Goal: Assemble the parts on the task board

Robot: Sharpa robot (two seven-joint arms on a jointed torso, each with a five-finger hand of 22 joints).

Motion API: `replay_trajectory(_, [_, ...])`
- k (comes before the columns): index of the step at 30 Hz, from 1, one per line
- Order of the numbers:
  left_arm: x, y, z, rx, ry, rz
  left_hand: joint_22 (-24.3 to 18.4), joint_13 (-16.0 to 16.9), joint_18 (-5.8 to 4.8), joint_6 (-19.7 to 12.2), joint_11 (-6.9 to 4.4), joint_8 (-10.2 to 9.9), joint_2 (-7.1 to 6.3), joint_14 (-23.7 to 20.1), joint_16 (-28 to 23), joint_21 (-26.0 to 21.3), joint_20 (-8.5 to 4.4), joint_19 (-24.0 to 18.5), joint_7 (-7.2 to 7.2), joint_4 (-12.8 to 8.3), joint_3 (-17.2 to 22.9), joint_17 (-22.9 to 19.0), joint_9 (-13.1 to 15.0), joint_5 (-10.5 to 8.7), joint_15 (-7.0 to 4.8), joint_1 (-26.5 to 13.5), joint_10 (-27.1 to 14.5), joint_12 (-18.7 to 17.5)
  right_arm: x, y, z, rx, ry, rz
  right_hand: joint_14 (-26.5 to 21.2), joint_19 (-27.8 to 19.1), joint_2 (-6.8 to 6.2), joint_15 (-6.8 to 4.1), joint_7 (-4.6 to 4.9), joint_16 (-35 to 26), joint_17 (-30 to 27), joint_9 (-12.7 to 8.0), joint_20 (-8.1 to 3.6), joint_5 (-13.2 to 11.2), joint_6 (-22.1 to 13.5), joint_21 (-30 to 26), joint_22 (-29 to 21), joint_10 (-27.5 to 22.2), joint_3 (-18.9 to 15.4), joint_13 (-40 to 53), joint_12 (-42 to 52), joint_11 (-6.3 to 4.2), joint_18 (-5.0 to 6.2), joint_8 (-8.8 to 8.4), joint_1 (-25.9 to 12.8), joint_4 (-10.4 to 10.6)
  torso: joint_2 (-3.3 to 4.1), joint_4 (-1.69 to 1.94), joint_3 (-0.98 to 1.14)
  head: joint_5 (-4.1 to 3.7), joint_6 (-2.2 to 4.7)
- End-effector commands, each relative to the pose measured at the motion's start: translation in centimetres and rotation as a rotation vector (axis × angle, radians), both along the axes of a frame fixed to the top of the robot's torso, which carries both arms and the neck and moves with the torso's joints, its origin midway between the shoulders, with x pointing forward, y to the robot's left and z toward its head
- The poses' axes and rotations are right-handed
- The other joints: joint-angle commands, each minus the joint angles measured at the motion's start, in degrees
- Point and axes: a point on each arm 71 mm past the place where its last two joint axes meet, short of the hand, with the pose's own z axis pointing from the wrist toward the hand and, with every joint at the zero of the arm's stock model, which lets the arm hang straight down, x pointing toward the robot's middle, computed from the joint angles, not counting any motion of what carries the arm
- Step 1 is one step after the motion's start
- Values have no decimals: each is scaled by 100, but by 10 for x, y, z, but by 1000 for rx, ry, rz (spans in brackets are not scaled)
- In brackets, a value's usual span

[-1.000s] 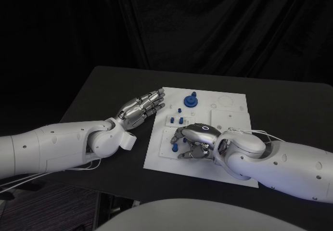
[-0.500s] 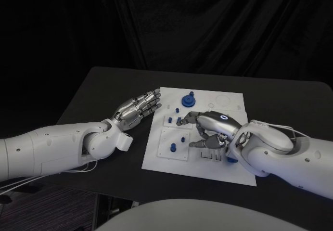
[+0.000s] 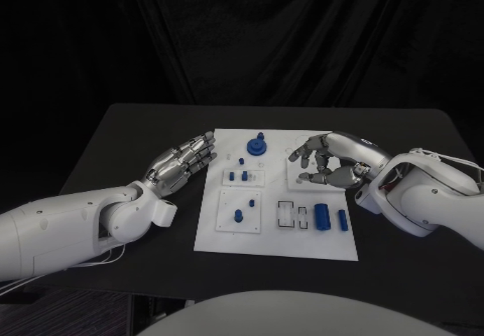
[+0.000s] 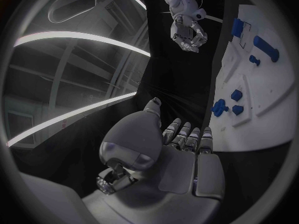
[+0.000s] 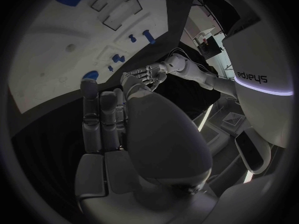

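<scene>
The white task board (image 3: 303, 241) lies mid-table. On it stand a blue round part with a knob (image 3: 257, 145), small blue pegs (image 3: 242, 175) and two more pegs (image 3: 239, 215) nearer me. Two blue blocks (image 3: 322, 215) lie by empty rectangular slots (image 3: 289, 213). My left hand (image 3: 184, 159) hovers at the board's left edge, fingers straight and apart, holding nothing. My right hand (image 3: 333, 162) hovers over the board's far right part, fingers loosely spread and empty. The left wrist view has my left hand (image 4: 181, 154) beside the board (image 4: 274, 99). The right wrist view has my right hand (image 5: 124, 129) with fingers extended.
The black table (image 3: 131, 133) reaches well past the board on both sides, with its far edge against a dark curtain. My right forearm (image 3: 433, 203) lies over the table right of the board. My left forearm (image 3: 70, 231) lies at the near left.
The camera has shifted. My right hand has risen from the board's near middle to its far right part, uncovering the two blue blocks. The left hand keeps its place.
</scene>
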Motion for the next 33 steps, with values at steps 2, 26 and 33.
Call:
replay_trajectory(2, [1, 3, 11, -69, -138, 70, -11, 20, -149, 177, -103, 51, -5, 18, 55, -18, -251, -2, 93, 56, -26, 11, 26, -12, -123, 2, 64, 165, 1, -18, -11, -17, 99, -97, 389, 260, 94, -142, -130, 124, 340, 188, -121, -121, 359, 329, 315, 700, -84, 854, 1035, -158, -87, 474, -478, 94, -7, -23, -23, -176, 2])
replay_trajectory(26, [-1, 5, 13, -61, -162, 61, -11, 14, -114, 241, -181, 45, 9, 5, -13, -18, -226, -2, 90, 84, -46, -7, 21, 23, -158, 95, 60, 164, -29, -51, -55, -387, 225, -388, 2443, 2186, -129, -747, -827, 1931, 5050, 1845, -711, -448, 424, 4807, 1370, 4950, -173, 7125, 3086, -786, -879, 3002, -3874, 173, 3, -32, -12, -568, 2])
replay_trajectory(33, [-1, 6, 12, -58, -156, 58, -11, 13, -106, 232, -171, 41, 9, 5, -9, -18, -208, -2, 87, 81, -41, -7, 20, 32, -147, 106, 55, 160, -37, -48, -59, -449, 228, -399, 2443, 2183, -207, -785, -872, 1931, 5050, 2038, -745, -415, 465, 4828, 1371, 4950, -215, 7125, 3086, -818, -880, 3111, -4167, 180, 1, -28, -19, -561, 2])
